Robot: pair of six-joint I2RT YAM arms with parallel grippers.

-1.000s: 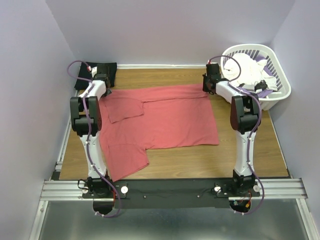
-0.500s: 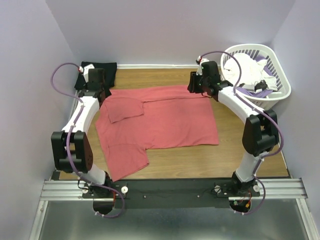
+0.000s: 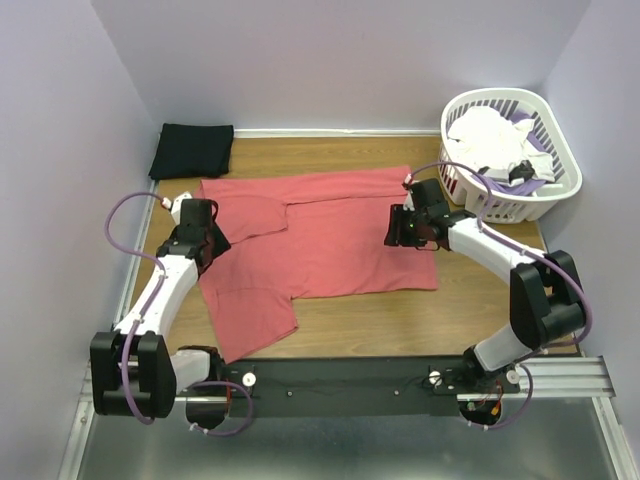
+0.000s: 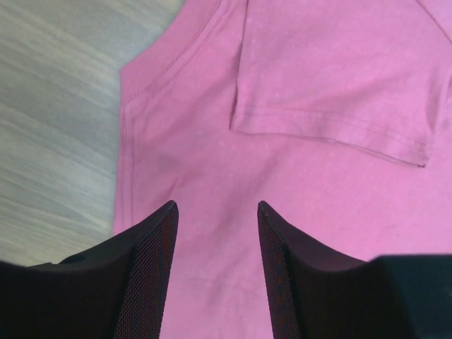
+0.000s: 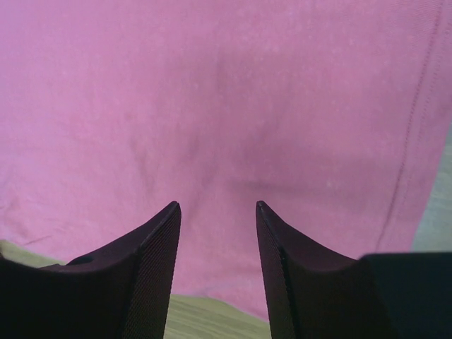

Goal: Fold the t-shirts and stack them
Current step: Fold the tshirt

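While the coral-red shirt (image 3: 330, 235) lies spread across the bench (image 3: 450, 310), one sleeve splayed toward the arms, both sets of jaws are seen parted and empty. The left jaws hover near the shirt's left edge, beside the tucked-in sleeve (image 4: 332, 78); the right jaws hover over its right hem. For a clean fold, both edges are best pinched at matching points and lifted together. Farther back, the black shirt (image 3: 192, 150) is parked folded in the left corner. At far right, the white basket (image 3: 500, 93) is heaped with pale laundry (image 3: 485, 135).
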